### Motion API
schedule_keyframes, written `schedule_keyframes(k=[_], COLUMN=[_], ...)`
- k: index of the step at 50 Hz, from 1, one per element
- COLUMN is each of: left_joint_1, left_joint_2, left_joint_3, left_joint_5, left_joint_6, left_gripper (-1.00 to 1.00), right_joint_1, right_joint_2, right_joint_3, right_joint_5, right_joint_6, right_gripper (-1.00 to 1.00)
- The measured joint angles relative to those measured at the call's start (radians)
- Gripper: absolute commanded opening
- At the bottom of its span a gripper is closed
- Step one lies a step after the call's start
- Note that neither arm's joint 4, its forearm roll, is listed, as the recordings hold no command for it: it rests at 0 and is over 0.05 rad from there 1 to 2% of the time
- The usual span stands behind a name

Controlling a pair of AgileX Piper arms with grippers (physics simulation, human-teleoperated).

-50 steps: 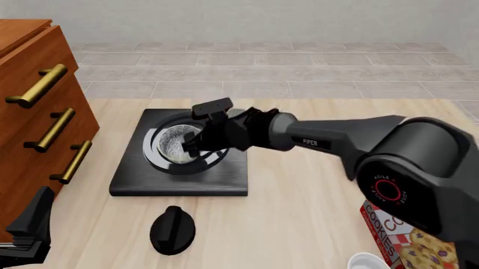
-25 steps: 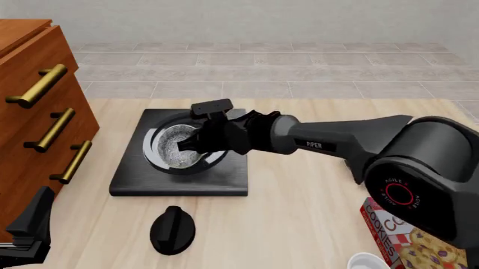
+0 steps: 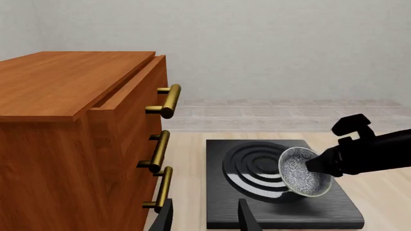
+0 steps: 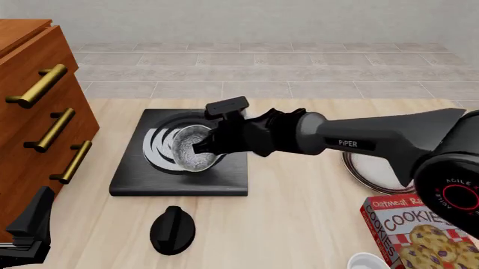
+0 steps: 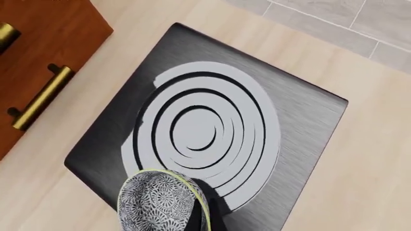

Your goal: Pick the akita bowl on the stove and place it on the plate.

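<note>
1. R gripper (image 4: 203, 147) is clamped on the rim of the akita bowl (image 4: 193, 149); bowl hangs tilted, mouth turned sideways, lifted clear of the stove (image 4: 150, 182) and over its near-right part. L wrist view shows a gap + shadow under the bowl (image 3: 304, 171); R wrist view shows its patterned outside (image 5: 160, 202) next to the bare burner rings (image 5: 199, 130).
2. Step in hand, as I judge it: carry to the plate (image 4: 367, 168), which lies to the right on the table, partly hidden behind the R arm (image 4: 359, 143). Only a slice of rim + white face shows.
3. To do it well: hold height until past the stove's edge, swing right w/o speeding up, since a rim pinch on a tilted bowl could slip. Level the bowl before lowering, centre it over the plate, let go only once the base rests.
4. L gripper (image 3: 204, 217) sits low by the dresser (image 4: 30, 112), fingers apart, nothing held; well away from the route.
5. Around: black knob (image 4: 172, 228) in front of the stove, cookie box (image 4: 419, 232) near-right, white cup (image 4: 368, 261) at the bottom edge. Box + cup sit nearer the camera than the plate; watch elbow clearance there, can't tell the exact margin.
6. Dresser w/ brass handles (image 3: 163, 101) stands left of the stove, opposite to the travel, so no obstacle.
</note>
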Motion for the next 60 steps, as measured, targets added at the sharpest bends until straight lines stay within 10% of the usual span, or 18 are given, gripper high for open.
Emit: schedule_keyframes(k=[60], left_joint_1=[0.000], left_joint_2=[0.000], left_joint_3=[0.000], left_joint_5=[0.000], left_joint_6=[0.000], left_gripper=[1.00], right_joint_1=[-0.152], right_joint_2=[-0.346], right_joint_3=[0.368], right_joint_5=[-0.097], right_joint_6=[0.030], right_gripper=[-1.00])
